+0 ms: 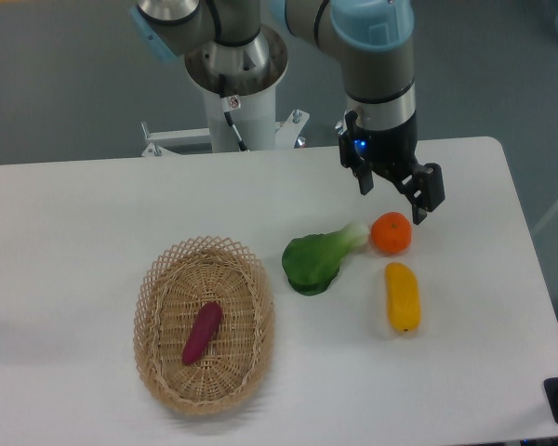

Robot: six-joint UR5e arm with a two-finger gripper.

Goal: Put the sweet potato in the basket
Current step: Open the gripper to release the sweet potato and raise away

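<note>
Woven tan wicker, the oval basket [205,321] sits on the white table [74,232] and contains the small magenta-purple tapered sweet potato [202,333], lying lengthwise on its floor. The arm's upper links are cut off by the frame's top edge. The black two-finger gripper [395,190] hangs well apart from the sweet potato, up and to the right, jaws spread and holding nothing, high above the round orange fruit [391,233], the green leafy vegetable [318,258] and the yellow oblong vegetable [402,296].
</note>
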